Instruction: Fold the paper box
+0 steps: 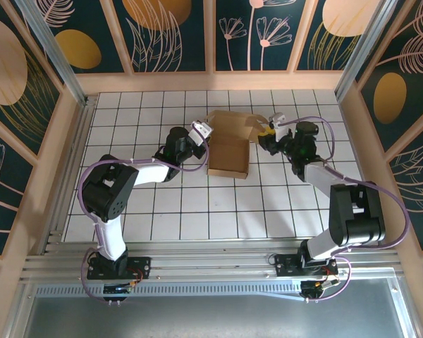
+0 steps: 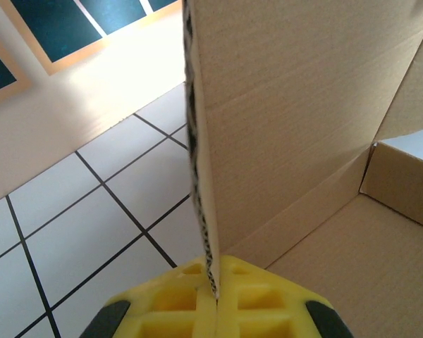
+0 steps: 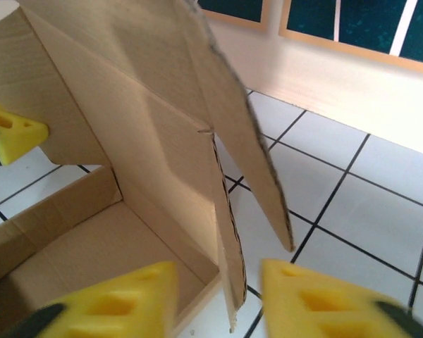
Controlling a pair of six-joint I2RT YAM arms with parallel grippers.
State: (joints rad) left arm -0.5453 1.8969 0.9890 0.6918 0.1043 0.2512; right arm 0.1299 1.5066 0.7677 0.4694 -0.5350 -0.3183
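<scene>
Item: plain brown kraft cardboard paper box [image 1: 228, 156], thin and unprinted, part-formed into a shallow open tray. We place it on the white tiled tabletop [image 1: 127, 204], toward the far edge and about midway between the left and right edges. Side walls stand raised, and a broad flap [image 1: 230, 121] rises on the far side. Inside we see the bare cardboard floor.

Left arm: reaches forward with the elbow bent and the forearm turned right to the tray's left wall. The left gripper [image 2: 215, 271] has its yellow fingers pressed together, pinching that wall's edge.

Right arm: bent leftward to the tray's far right corner. The right gripper [image 3: 217, 271] has its fingers spread, straddling the right wall's edge.
</scene>
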